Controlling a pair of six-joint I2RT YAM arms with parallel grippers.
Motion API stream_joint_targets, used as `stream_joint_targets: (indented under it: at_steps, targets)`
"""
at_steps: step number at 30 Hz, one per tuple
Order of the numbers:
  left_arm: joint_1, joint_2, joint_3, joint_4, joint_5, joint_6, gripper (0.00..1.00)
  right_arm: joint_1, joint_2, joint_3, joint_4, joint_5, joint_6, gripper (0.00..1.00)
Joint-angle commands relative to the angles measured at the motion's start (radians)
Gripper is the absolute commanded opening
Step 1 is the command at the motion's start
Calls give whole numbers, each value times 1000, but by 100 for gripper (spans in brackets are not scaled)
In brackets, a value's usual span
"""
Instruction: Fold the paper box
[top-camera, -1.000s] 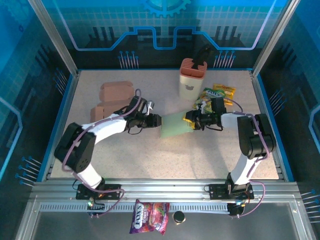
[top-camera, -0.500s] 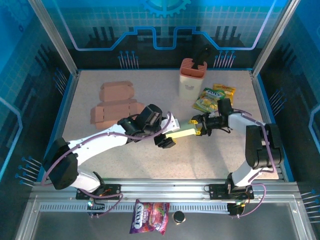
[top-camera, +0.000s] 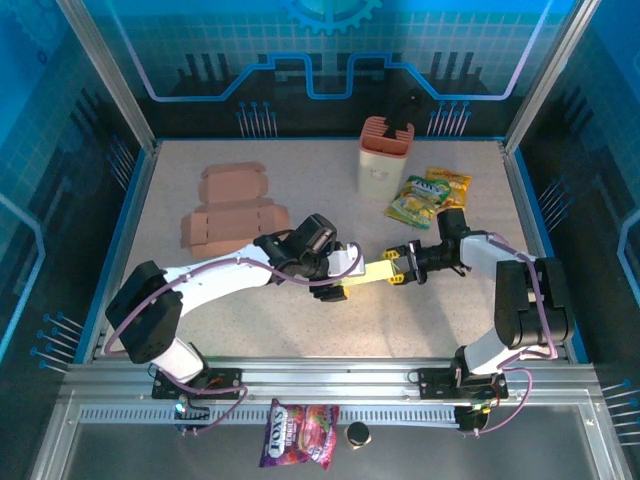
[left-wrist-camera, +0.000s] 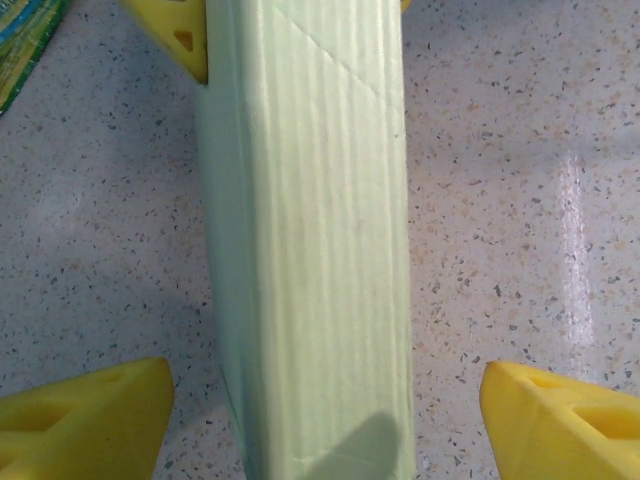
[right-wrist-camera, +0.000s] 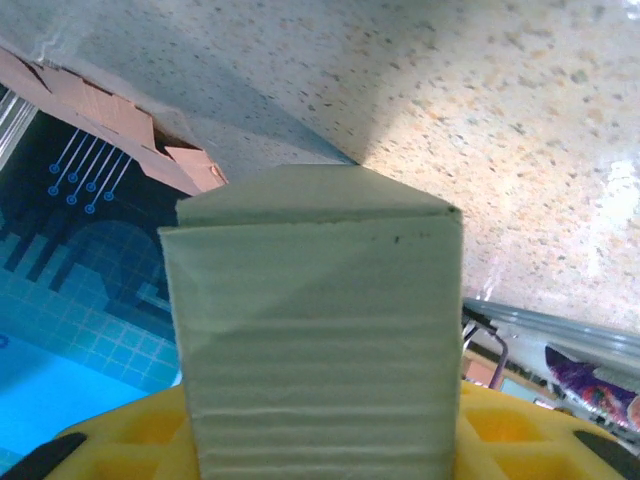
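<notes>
Left wrist view: my left gripper (left-wrist-camera: 322, 425) stands spread, its yellow fingertips (left-wrist-camera: 85, 420) on either side of the pale green paper box (left-wrist-camera: 310, 250) and clear of both walls. The paper box is mid-table (left-wrist-camera: 520, 200) between the arms, held up off the surface. My right gripper (top-camera: 398, 271) pinches its far end. Risk: closing the left jaws off-centre would likely crush the thin walls or twist the paper box out of the right pinch. Risk: a one-ended hold may let the folds spring flat.
</notes>
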Motion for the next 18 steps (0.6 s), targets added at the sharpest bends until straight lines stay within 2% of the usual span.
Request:
stream_joint_targets:
  at_steps: [1, 10, 13, 18]
  targets:
    - [-15, 29, 40, -8, -17, 45, 80, 0, -19, -37, -19, -22, 99, 34]
    - [-20, 116, 83, 43, -125, 2, 78, 2, -16, -107, 144, 23, 266, 46]
    - [-19, 137, 109, 44, -133, -24, 76, -5, -6, -109, 160, 39, 276, 52]
    - [-20, 162, 132, 42, -109, -53, 71, -36, 1, -66, 124, 88, 245, 67]
